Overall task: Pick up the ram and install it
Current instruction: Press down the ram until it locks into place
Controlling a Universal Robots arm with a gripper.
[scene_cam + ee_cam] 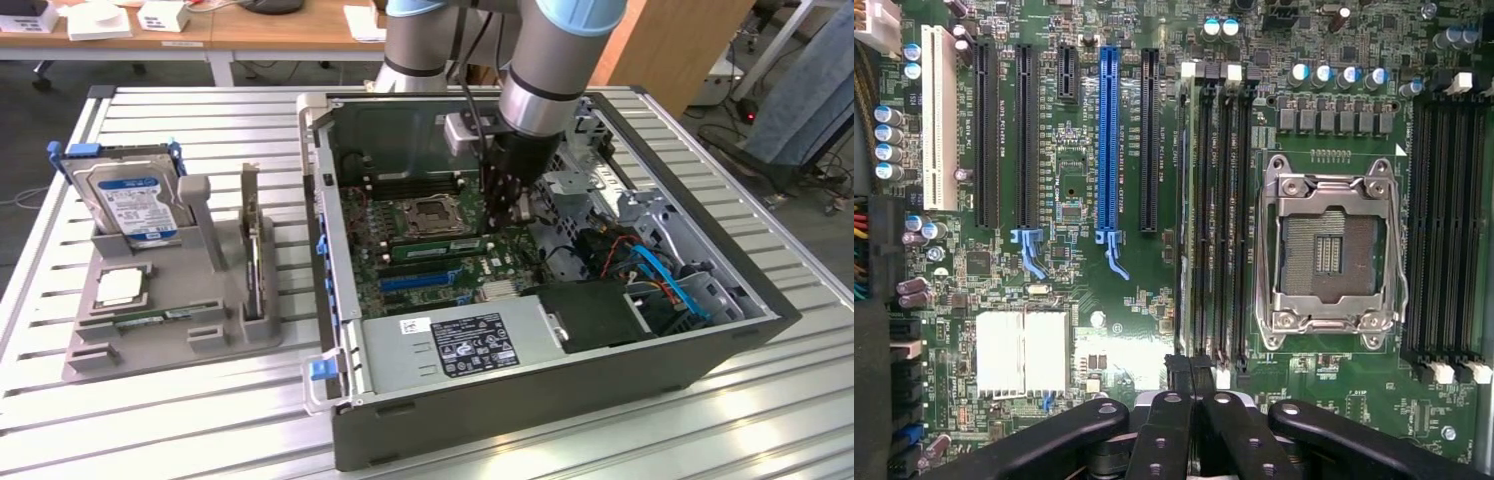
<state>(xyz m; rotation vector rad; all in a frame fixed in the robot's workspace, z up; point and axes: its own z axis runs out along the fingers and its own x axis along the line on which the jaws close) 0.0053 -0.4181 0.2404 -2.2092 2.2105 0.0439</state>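
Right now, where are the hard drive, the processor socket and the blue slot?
hard drive (134, 205): exterior view, on its blue-white label.
processor socket (1329, 250): wrist view, on its dark middle.
blue slot (1107, 140): wrist view, midway along its length.

No legible text anywhere

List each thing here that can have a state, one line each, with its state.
Black end effector: shut, over the memory slots.
Silver processor socket: empty.
Slim green ram stick: upright in a slot beside that socket.
Dark metal computer case: open, on its side.
Silver hard drive: upright in grey plastic holder.
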